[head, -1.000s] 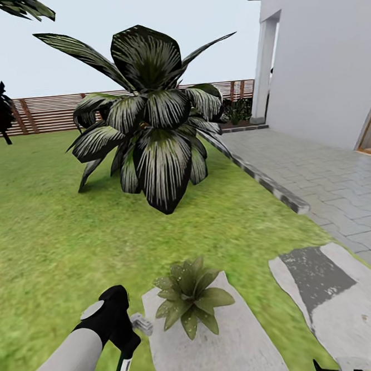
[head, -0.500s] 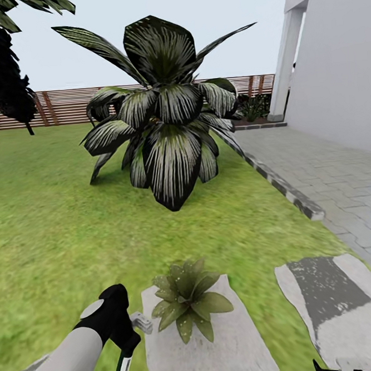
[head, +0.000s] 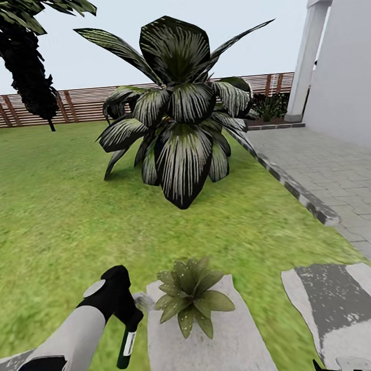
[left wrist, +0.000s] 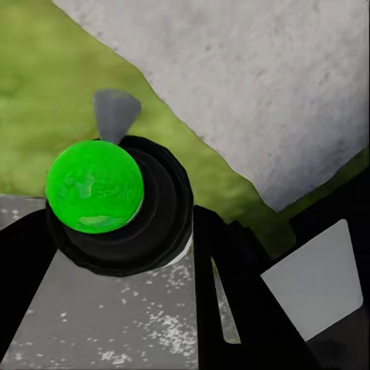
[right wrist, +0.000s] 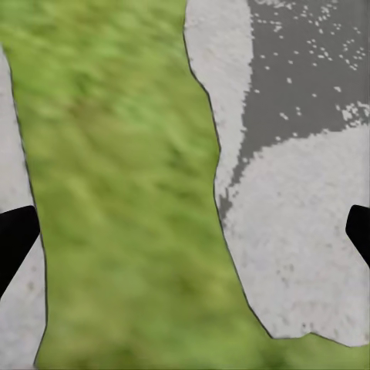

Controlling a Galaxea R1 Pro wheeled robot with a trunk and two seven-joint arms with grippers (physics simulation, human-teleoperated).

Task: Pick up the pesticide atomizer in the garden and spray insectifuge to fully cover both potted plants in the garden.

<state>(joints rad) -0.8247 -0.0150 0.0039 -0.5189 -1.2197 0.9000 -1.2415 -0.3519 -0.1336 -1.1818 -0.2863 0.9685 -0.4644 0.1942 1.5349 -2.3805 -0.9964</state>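
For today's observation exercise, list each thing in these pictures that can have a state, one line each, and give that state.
Left gripper: shut on the atomizer.
Atomizer: held off the ground, green body hanging down beside the potted plant.
Potted plant: upright on a pale stepping stone, untouched by the gripper.
Right gripper: open, fingertips wide apart above grass and stone, holding nothing.
Striped shrub: standing on the lawn, far off.

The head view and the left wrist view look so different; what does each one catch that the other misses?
Head view: a potted plant on a stepping stone, the big striped shrub, the fence and the house wall. Left wrist view: the atomizer's bright green top from above, clamped in the left end effector. Both: the atomizer, lawn and pale stone.
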